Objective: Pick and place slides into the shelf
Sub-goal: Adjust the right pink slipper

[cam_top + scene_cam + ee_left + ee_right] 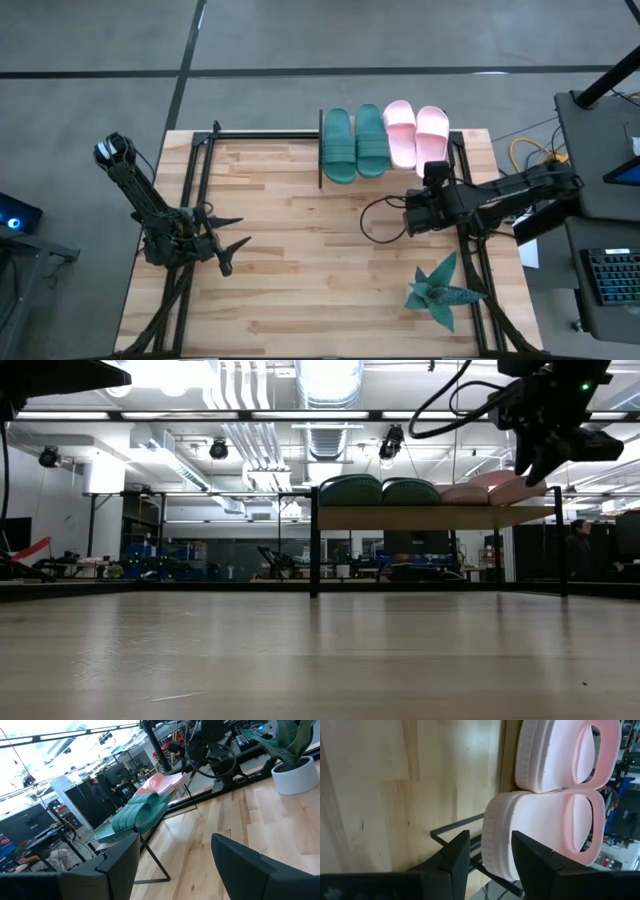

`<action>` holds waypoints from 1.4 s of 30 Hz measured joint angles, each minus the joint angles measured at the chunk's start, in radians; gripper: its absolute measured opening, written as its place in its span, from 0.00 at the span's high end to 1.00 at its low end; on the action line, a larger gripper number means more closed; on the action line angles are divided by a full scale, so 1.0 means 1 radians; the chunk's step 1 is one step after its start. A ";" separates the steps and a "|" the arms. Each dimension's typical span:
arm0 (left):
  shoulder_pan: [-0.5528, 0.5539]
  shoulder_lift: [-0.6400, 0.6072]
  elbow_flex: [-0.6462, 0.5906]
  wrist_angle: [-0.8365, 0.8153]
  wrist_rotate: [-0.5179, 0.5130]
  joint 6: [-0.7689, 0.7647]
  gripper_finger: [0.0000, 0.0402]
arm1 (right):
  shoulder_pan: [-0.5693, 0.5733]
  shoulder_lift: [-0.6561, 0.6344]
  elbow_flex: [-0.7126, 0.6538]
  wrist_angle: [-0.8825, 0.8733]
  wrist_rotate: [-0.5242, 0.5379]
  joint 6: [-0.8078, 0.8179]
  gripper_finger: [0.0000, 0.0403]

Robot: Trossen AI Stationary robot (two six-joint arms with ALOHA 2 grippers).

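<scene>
On the shelf [330, 172]: four ribbed foam slides [385, 138], two teal, two pink.
Left gripper [232, 250]: jaws spread, empty.
Right gripper [436, 171]: jaws apart, empty, by pink pair.

Two dark jointed arms; black looping cable; blunt matte-black pincer fingers [455, 855].

Matt foam slides [385, 140]; light wood shelf [430, 517], thin black metal uprights; pale wood-plank table [300, 270].

Four slides [385, 140] atop shelf [322, 170]
</scene>
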 joint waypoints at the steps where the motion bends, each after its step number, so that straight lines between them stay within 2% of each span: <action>1: 0.000 0.000 0.000 0.000 0.000 0.000 0.43 | 0.000 0.000 -0.003 0.001 0.000 0.002 0.66; 9: 0.000 0.000 0.000 0.000 0.000 0.000 0.43 | -0.012 -0.001 -0.058 0.030 0.032 -0.004 0.66; 14: 0.000 0.000 0.000 0.000 0.000 0.000 0.43 | -0.013 -0.001 -0.050 0.031 0.099 0.026 0.69; 17: 0.000 0.000 0.000 0.000 0.000 0.000 0.43 | -0.013 -0.001 -0.048 0.031 0.104 0.029 0.74; 24: 0.000 0.000 0.000 0.000 0.000 0.000 0.43 | -0.013 -0.001 -0.048 0.031 0.088 0.029 0.96; 32: 0.000 0.000 0.000 0.000 0.000 0.000 0.43 | -0.011 -0.048 -0.043 0.027 0.093 0.029 0.98; 42: 0.000 0.000 0.000 0.000 0.000 0.000 0.43 | 0.028 -0.247 -0.044 0.060 0.108 0.034 0.98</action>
